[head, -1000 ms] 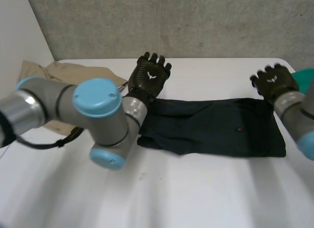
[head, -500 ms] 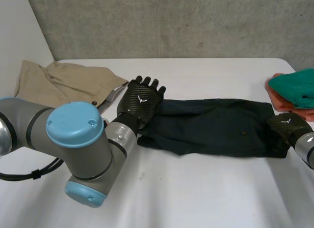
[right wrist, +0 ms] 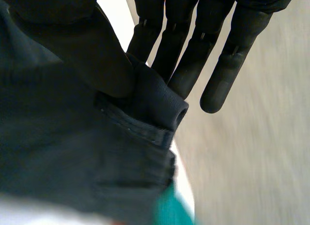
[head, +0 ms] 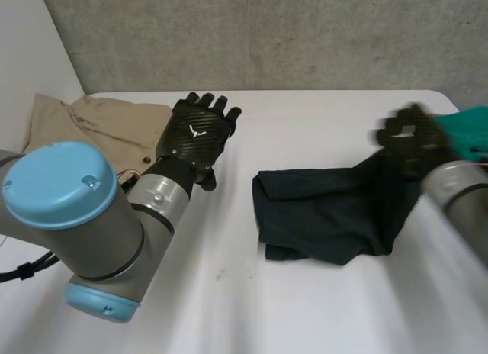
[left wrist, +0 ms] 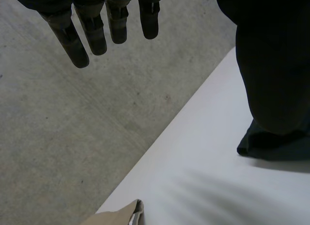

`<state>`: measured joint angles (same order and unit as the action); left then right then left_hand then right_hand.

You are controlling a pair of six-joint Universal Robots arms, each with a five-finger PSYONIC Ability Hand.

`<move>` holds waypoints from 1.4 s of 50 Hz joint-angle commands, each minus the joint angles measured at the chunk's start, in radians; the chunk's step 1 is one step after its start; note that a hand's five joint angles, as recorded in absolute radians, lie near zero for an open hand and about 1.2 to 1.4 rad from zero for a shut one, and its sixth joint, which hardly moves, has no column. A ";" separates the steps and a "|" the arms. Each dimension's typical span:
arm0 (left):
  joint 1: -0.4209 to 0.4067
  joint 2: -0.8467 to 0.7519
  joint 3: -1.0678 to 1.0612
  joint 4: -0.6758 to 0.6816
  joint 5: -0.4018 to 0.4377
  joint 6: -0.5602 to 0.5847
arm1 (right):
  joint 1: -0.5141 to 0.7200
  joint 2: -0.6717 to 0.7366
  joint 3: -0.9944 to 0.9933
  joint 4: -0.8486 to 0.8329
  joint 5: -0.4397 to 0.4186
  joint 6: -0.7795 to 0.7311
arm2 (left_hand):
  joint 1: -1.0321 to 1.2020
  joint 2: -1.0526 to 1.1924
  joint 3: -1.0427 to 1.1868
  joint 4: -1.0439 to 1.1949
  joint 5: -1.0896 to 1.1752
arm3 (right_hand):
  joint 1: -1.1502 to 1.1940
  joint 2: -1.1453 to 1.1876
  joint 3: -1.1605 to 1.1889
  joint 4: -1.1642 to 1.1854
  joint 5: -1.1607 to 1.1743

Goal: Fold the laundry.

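Head view: dark garment (head: 324, 213) in right robot hand (head: 412, 140)

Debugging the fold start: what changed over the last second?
The right hand came down to the dark garment's right end, pinched it and lifted it. The garment lay flat before; now it is bunched and has slid right. The left hand came off the garment's left end and moved toward the tan garment, fingers straight. The tan garment and teal cloth stayed put.
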<state>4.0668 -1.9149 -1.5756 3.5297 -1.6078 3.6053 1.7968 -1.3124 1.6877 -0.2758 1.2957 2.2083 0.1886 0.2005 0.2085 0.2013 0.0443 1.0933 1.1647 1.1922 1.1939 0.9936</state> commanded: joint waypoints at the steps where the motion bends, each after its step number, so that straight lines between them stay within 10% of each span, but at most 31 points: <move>1: 0.001 0.028 -0.032 0.000 -0.001 -0.019 | 0.347 0.125 0.035 -0.075 -0.094 -0.122 | -0.014 -0.026 -0.034 -0.027 -0.044 | 0.303 0.232 0.204 0.202 0.228; 4: 0.000 0.027 -0.037 0.002 -0.001 -0.023 | 0.407 0.200 0.029 -0.075 -0.085 -0.211 | -0.014 -0.026 -0.034 -0.027 -0.044 | 0.281 0.209 0.182 0.180 0.206; 7: 0.000 0.025 -0.031 0.002 -0.001 -0.023 | 0.409 0.206 0.020 -0.075 -0.073 -0.233 | -0.014 -0.026 -0.034 -0.027 -0.044 | -0.801 -0.872 -0.900 -0.901 -0.875; 23: -0.068 -0.085 0.298 -0.038 -0.049 -0.143 | 0.061 -0.097 -0.074 0.120 -0.101 0.775 | 0.019 0.007 -0.001 0.006 -0.011 | -0.919 -0.990 -1.018 -1.019 -0.994; 43: -0.146 -0.636 0.758 -0.511 -0.139 -0.267 | -0.011 0.416 -0.399 0.452 -0.082 0.576 | 0.016 0.004 -0.004 0.003 -0.014 | -0.919 -0.990 -1.018 -1.019 -0.994; 54: -0.147 -0.572 0.735 -0.563 -0.106 -0.269 | 0.007 0.316 -0.379 0.431 -0.007 0.465 | 0.007 -0.005 -0.013 -0.005 -0.023 | -0.919 -0.990 -1.018 -1.019 -0.994; 62: -0.138 -0.313 0.709 -0.494 0.034 -0.266 | 0.067 0.028 -0.122 0.224 0.063 0.464 | -0.002 -0.013 -0.021 -0.014 -0.032 | -0.919 -0.990 -1.018 -1.019 -0.994; 70: -0.092 -0.204 0.698 -0.460 0.346 -0.270 | 0.188 -0.036 0.200 0.052 0.062 0.465 | 0.028 0.016 0.008 0.015 -0.003 | -0.919 -0.990 -1.018 -1.019 -0.994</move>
<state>3.9407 -2.1674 -0.8748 3.0664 -1.4662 3.3390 1.9077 -1.3270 1.6898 -0.1245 1.3570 2.6723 0.1888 0.1916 0.2086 0.2013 0.0441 0.1909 0.1818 0.2045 0.1966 0.0371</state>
